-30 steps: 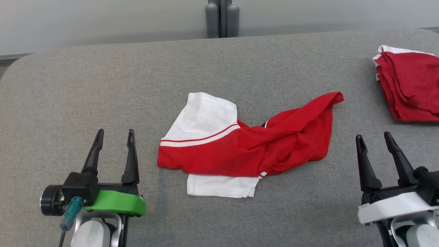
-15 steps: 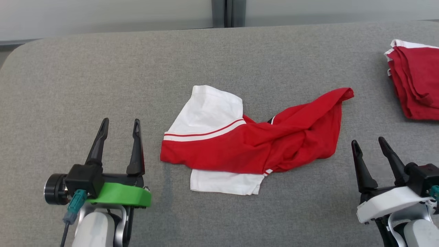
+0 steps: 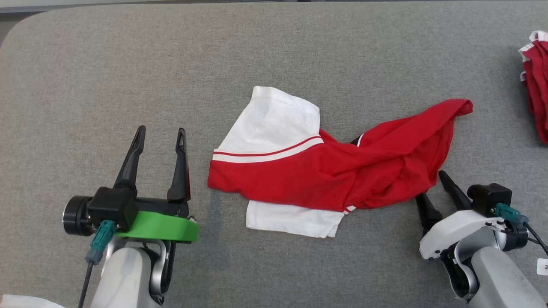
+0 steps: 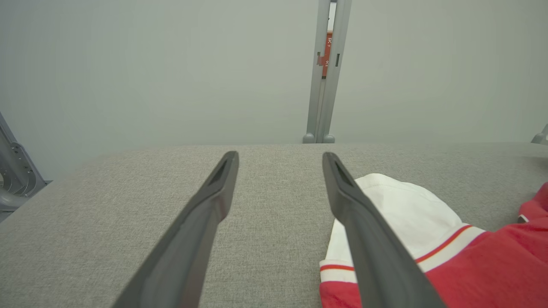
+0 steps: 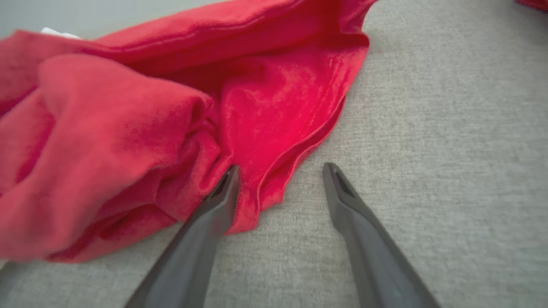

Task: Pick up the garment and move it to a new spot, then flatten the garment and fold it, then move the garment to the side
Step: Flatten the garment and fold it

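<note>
A crumpled red garment (image 3: 325,175) with white sleeves lies in the middle of the grey table (image 3: 128,64). My left gripper (image 3: 161,128) stands open just left of it, apart from the cloth. In the left wrist view the left gripper (image 4: 280,154) has bare table between its fingers, and the garment (image 4: 471,265) lies beyond its right finger. My right gripper (image 3: 430,185) is open at the garment's lower right edge. Seen from the right wrist, the right gripper (image 5: 281,166) has the red hem (image 5: 274,188) of the garment (image 5: 128,128) lying between its fingers, its left fingertip against the cloth.
A second red garment (image 3: 537,81) with white trim lies folded at the table's right edge. The table's rounded far left corner (image 3: 17,25) shows in the head view. A grey post (image 4: 325,72) stands against the wall behind the table.
The head camera has tilted down, shifting the whole picture. My right gripper has turned left and moved in to the garment's lower right edge. The left gripper and the garment have kept their places.
</note>
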Motion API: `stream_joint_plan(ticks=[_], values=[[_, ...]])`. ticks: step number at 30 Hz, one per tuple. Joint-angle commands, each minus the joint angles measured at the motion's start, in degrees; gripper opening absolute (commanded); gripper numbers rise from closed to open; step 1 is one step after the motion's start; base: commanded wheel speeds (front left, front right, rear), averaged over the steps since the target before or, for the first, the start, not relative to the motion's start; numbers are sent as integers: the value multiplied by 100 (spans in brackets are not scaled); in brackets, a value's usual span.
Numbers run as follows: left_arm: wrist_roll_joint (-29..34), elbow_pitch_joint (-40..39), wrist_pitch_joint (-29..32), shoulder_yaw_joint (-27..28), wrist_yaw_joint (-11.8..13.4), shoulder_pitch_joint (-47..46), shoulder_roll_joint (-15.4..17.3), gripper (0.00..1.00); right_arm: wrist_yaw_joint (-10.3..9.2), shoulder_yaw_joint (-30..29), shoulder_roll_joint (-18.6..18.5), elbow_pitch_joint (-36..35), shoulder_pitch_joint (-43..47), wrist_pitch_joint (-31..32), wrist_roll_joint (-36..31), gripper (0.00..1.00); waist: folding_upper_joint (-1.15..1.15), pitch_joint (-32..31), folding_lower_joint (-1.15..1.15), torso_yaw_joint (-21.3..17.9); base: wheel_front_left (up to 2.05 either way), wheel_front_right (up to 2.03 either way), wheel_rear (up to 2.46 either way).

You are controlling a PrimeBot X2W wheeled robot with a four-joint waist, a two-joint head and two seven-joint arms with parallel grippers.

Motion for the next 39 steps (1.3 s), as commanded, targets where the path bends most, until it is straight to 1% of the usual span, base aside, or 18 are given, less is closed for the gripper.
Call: stream_joint_plan(ticks=[1,3,5,6,8,14,18,22,26,27,29,34,36,39], values=[[6,7,-2,10,-15,-87,-18,100,-6,114,0,169,4,24,105,0,0,0,0,12,0,0,0],[12,14,-2,19,-20,-77,-23,100,-6,185,-59,155,43,-87,226,0,0,-23,0,10,0,0,0],[16,14,-2,46,-22,-32,-25,100,-6,184,-160,-59,150,-213,318,0,0,-64,0,-10,0,0,0],[22,12,-2,70,-17,20,-28,100,-7,153,-250,-363,284,-279,375,0,0,-107,0,-48,0,0,0],[26,4,-2,99,-9,66,-25,100,-7,121,-344,-736,442,-243,368,0,0,-152,0,-104,0,0,0],[44,-9,-2,124,-49,118,-29,100,-7,-202,-609,-1977,982,251,246,0,0,-221,0,-239,0,0,0],[58,2,-2,131,-56,87,-34,100,-7,-538,-639,-2650,1354,658,183,0,0,-223,0,-269,0,0,0],[56,13,-2,126,-88,41,-39,100,-7,-803,-514,-2908,1814,1020,145,0,0,-217,0,-248,0,0,0],[51,32,-2,145,-102,50,-47,100,-7,-744,-355,-2733,2153,1183,208,0,0,-233,0,-243,0,0,0],[51,40,-2,153,-101,62,-48,100,-7,-706,-323,-2657,2170,1144,234,9,0,-246,0,-253,0,0,0],[55,63,-2,164,-106,108,-51,100,-7,-663,-275,-2545,2162,978,252,100,0,-287,0,-267,0,0,0],[69,89,-2,248,-52,214,-40,100,-7,-754,-188,-2637,1993,195,7,100,0,-415,0,-330,0,0,0],[78,97,-2,289,-17,277,-32,100,-7,-778,-179,-2746,1953,-39,-127,100,0,-473,0,-350,0,0,0],[90,95,-2,338,31,357,-33,100,-7,-799,-165,-2921,1852,-199,-276,100,0,-557,0,-361,0,0,0]])
